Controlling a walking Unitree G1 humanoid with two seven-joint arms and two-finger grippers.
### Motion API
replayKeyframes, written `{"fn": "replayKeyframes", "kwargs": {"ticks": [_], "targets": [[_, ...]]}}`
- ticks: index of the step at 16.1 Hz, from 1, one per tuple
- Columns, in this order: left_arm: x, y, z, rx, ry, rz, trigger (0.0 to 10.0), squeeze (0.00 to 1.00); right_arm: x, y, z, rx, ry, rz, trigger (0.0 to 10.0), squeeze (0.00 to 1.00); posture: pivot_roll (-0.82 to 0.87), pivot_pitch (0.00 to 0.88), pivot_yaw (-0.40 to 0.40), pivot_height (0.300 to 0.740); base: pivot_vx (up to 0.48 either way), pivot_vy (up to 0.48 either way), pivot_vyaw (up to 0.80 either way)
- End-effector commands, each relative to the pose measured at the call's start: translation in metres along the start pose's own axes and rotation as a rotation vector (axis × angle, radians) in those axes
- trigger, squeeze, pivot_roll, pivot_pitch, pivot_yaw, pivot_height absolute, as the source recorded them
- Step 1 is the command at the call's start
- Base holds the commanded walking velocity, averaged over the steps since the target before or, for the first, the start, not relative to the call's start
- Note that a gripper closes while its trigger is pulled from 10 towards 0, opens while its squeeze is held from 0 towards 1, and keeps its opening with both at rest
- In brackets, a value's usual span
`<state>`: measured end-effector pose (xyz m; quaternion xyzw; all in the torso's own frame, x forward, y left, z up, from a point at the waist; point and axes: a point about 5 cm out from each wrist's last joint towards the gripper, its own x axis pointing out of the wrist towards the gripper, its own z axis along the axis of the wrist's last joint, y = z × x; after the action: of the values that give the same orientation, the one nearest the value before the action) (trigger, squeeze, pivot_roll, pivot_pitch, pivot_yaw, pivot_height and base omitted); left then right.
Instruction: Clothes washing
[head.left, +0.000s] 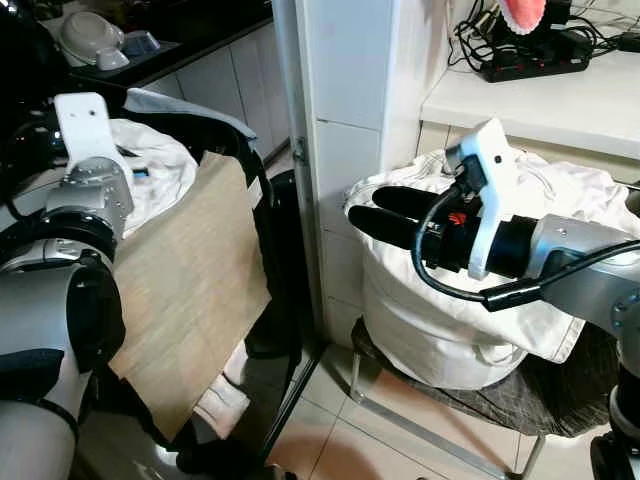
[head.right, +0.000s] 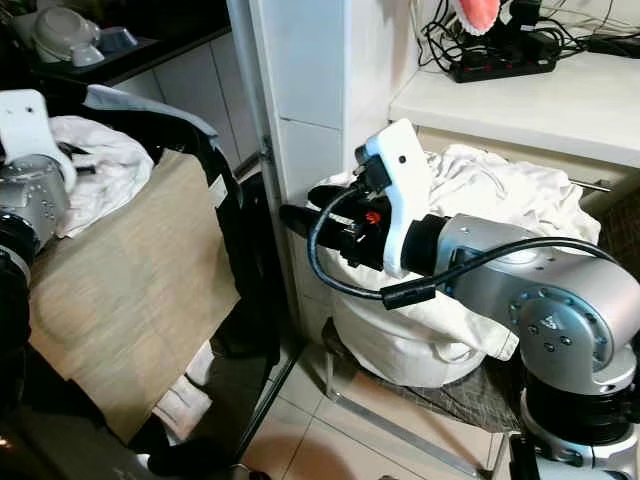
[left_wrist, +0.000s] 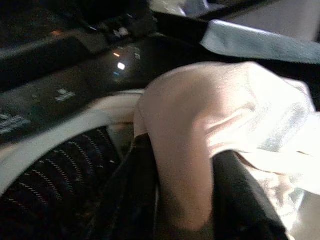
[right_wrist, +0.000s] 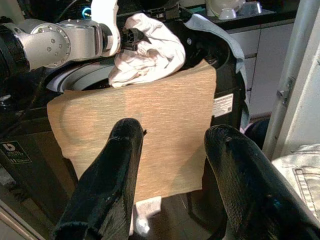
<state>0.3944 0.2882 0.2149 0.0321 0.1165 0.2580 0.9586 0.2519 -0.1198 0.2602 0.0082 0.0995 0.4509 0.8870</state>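
1. Your left gripper (right_wrist: 131, 36) is closed on a white garment (right_wrist: 150, 50), its jaws pinching a fold of the cloth over the dark opening of the washing machine (right_wrist: 75, 82). In the left wrist view the pale fabric (left_wrist: 200, 135) bulges between the two black fingers (left_wrist: 127, 200).
2. Your right gripper (head.left: 385, 215) hangs in the air with its jaws wide apart and nothing between them, pointing toward the machine. Its fingers (right_wrist: 107, 185) frame the tan cloth in the right wrist view.
3. A tan cloth (head.left: 185, 290) drapes over the front edge of the machine and hangs down its dark side.
4. Behind your right gripper, a heap of white laundry (head.left: 450, 330) sits on a low metal-framed stand (head.left: 400, 415) beside a white tiled pillar (head.left: 345, 120).
5. Above the heap, a white table (head.left: 540, 100) carries a black power strip (head.left: 530, 55) with tangled cables.
6. A white bowl (head.left: 90, 38) sits upside down on the dark surface behind the machine.
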Motion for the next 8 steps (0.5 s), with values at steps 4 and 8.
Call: {"fn": "replayKeyframes", "kwargs": {"ticks": [4, 8], "targets": [[-0.001, 0.009, 0.033, 0.009, -0.112, 0.049, 10.0, 1.0, 0.003, 0.001, 0.005, -0.02, -0.02, -0.01, 10.0, 0.0, -0.14, 0.0, 0.115, 0.74, 0.0, 0.0, 0.0], [0.0, 0.011, 0.026, 0.055, -0.074, 0.05, 10.0, 1.0, 0.003, -0.001, 0.003, -0.018, -0.016, -0.028, 10.0, 0.0, -0.14, 0.0, 0.118, 0.74, 0.0, 0.0, 0.0]]}}
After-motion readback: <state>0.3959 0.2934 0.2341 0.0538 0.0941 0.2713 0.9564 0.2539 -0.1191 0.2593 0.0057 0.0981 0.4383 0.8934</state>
